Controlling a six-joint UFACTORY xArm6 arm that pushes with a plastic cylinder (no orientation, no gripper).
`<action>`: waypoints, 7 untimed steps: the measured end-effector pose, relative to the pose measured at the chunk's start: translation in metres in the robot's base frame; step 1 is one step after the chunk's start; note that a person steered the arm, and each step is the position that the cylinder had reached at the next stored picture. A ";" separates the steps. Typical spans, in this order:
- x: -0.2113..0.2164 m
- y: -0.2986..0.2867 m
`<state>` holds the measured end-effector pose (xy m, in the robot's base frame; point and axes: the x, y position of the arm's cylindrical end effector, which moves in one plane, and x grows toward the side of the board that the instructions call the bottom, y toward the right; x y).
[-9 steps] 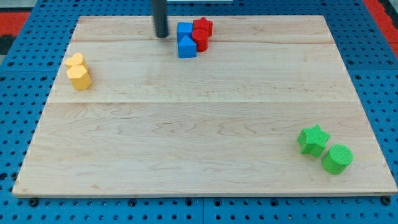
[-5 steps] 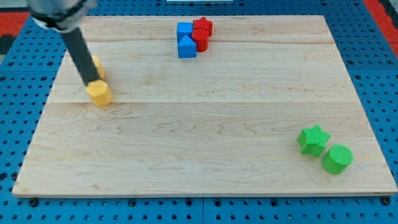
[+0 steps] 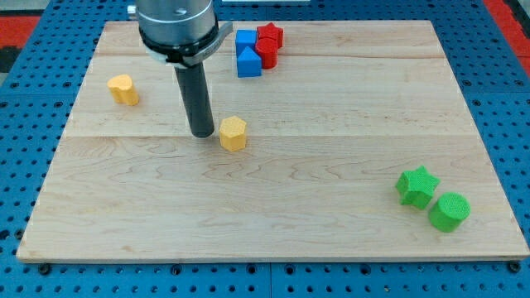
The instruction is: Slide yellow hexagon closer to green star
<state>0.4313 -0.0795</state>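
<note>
Yellow hexagon (image 3: 234, 132) lies on the wooden tabletop (image 3: 273, 207), left of centre and roughly midway between the top and bottom edges. My tip (image 3: 202, 133) stands just beside it on the view's left, touching or very nearly so; the exact contact cannot be made out. The arm carries no claw, only the dark rod, so nothing is gripped. The rod rises toward the top edge into a grey cylindrical mount (image 3: 175, 25).

Camera view, other blocks. A second yellow block (image 3: 123, 88), rounded in outline, sits near the left edge, well apart from the hexagon. Green star (image 3: 416, 186) rests near the bottom right corner, far from the hexagon across the tabletop. A green cylinder (image 3: 449, 211) sits just beside the star, toward the bottom right. Near the middle of the top edge, four blocks cluster together: a blue cube (image 3: 245, 39), a blue triangular block (image 3: 248, 62), a red star (image 3: 269, 35) and a red cylinder (image 3: 267, 54).

A blue perforated board (image 3: 25, 124) surrounds the tabletop. No writing or labels can be read.
</note>
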 end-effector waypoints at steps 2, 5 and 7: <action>0.041 0.190; 0.056 0.111; 0.073 0.193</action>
